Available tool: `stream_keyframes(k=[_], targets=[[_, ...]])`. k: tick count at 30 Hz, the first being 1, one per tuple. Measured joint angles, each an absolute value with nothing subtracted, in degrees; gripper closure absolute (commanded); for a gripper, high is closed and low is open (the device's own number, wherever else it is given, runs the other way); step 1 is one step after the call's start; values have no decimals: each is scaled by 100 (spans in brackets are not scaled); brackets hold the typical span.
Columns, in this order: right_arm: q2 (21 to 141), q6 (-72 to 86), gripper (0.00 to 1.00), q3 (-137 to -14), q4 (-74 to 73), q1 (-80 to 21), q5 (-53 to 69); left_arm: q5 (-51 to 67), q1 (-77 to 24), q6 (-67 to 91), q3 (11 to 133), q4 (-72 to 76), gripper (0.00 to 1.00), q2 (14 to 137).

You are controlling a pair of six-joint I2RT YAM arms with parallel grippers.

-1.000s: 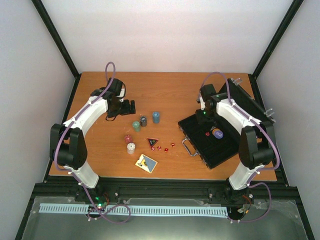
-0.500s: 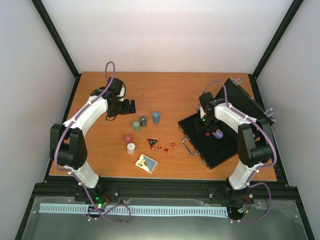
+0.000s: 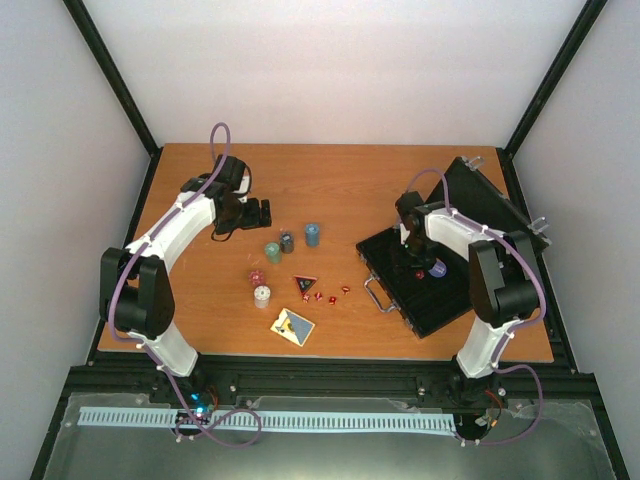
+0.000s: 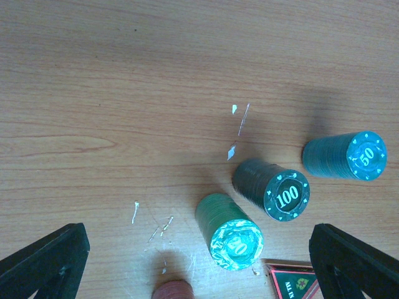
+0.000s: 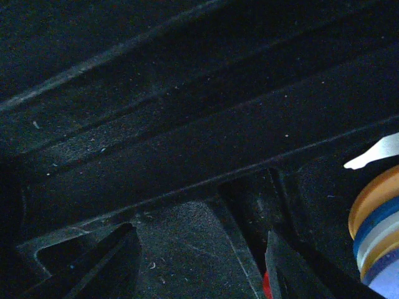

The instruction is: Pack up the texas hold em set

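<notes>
The black briefcase lies open at the right, its lid raised. A purple disc lies inside; its striped edge shows in the right wrist view. My right gripper is open low over the case's black lining, with a red piece at its right finger. My left gripper is open and empty behind three chip stacks: green, black 100 and teal 50. Red dice, a card deck and an "ALL IN" triangle lie mid-table.
A pink chip stack and a white one stand left of the triangle. The case handle faces the dice. Black frame posts and white walls close in the table.
My right gripper has moved toward the near side and lowered into the open case, beside the purple disc. The left arm has not moved.
</notes>
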State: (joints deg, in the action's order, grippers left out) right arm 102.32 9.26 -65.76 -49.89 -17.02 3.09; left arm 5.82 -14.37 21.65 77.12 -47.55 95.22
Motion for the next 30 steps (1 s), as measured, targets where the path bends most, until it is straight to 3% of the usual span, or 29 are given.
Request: stream_keyframes(k=[30], targets=[[9636, 906, 44, -6626, -5221, -1734, 237, 585, -1437, 2165, 7712, -4755, 0, 9522]])
